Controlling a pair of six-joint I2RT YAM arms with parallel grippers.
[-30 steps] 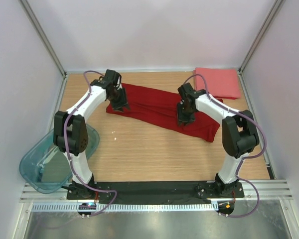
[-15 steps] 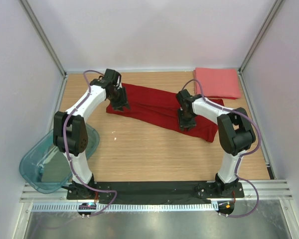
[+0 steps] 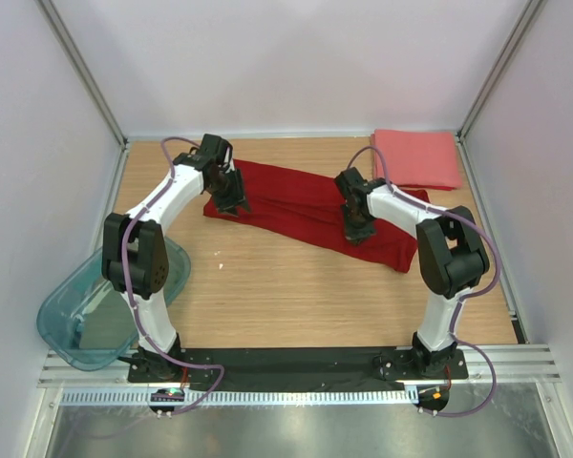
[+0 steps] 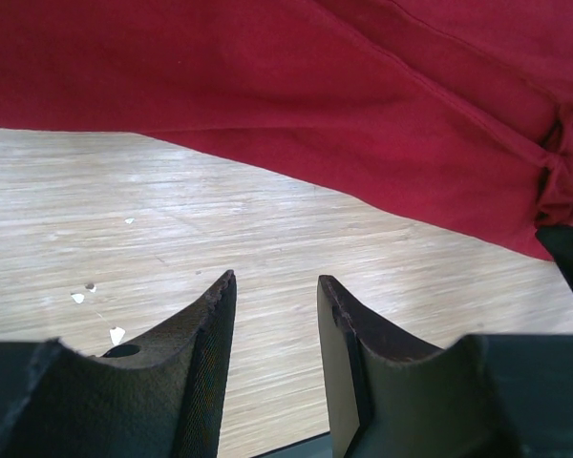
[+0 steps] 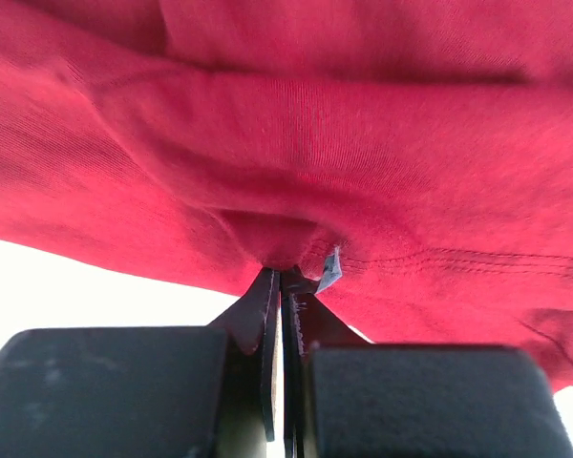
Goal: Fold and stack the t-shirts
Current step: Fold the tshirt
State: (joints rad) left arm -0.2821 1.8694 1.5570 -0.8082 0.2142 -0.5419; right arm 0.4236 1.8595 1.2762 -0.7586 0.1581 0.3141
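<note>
The red shirt (image 3: pixel 296 202) is pinched by the closed right claw (image 5: pixel 281 279); the left claw (image 4: pixel 275 291) is held parted, empty.

No text, brand, number or sign can be read in any view. A small pale tag (image 5: pixel 330 271) is seen on the red shirt (image 5: pixel 296 143) in the right wrist view, but no print can be made out on it.

Dark red t-shirt (image 3: pixel 296 205), salmon-pink t-shirt (image 3: pixel 417 157)
</note>
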